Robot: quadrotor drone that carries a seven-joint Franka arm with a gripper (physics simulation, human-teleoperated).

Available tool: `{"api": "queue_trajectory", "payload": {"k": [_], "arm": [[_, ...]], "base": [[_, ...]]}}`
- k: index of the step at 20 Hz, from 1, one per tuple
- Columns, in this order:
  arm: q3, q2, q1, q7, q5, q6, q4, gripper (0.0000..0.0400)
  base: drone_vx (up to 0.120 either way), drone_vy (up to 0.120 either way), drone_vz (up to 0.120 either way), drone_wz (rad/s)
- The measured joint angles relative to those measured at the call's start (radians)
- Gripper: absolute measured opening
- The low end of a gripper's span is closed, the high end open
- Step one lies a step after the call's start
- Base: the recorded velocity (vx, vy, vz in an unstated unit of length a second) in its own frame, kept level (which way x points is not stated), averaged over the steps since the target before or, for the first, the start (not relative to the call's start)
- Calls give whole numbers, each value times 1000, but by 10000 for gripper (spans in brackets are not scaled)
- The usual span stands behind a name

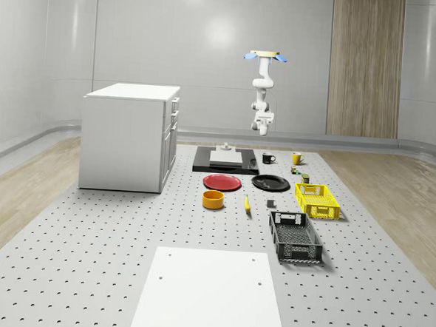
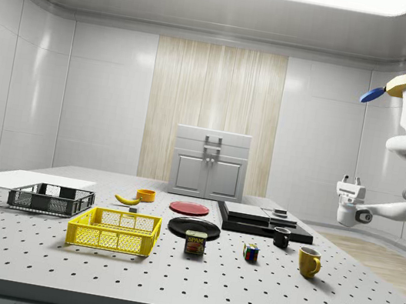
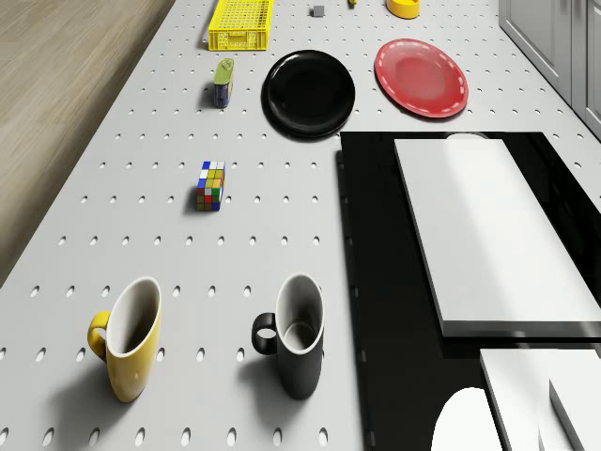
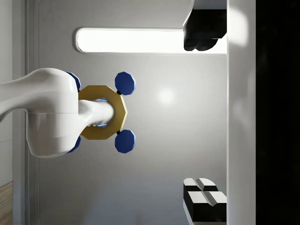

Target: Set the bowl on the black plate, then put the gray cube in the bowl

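Pincer (image 2: pixel 351 182) of mine hangs high in the air with its fingers pointing upward and spread apart, gripping nothing. In the wrist view those two fingers (image 4: pixel 204 197) stand well separated, and past them I see my own drone body (image 4: pixel 101 112) under the ceiling. I hover beyond the far end of the bench (image 1: pixel 110 238) in the whole-scene view, above and behind the black slab (image 1: pixel 225 164), with my arm folded down below me. The bowl (image 1: pixel 213 199), orange-yellow, sits on the bench in front of the red plate (image 1: pixel 223 182), far below and well apart from my pincer. The black plate (image 1: pixel 271 183) lies just beside the red one and is bare. The gray cube (image 1: pixel 271 204) rests near the yellow basket (image 1: pixel 318 200), also far from my pincer.
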Motion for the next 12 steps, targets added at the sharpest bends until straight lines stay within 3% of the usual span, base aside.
{"api": "queue_trajectory", "payload": {"k": [4, 8, 12], "arm": [[0, -1, 0, 0, 0, 2, 0, 400], [1, -3, -1, 0, 0, 5, -2, 400], [2, -5, -1, 0, -1, 7, -3, 400]], "base": [[0, 0, 0, 0], [110, 90, 0, 0], [120, -110, 0, 0]]}}
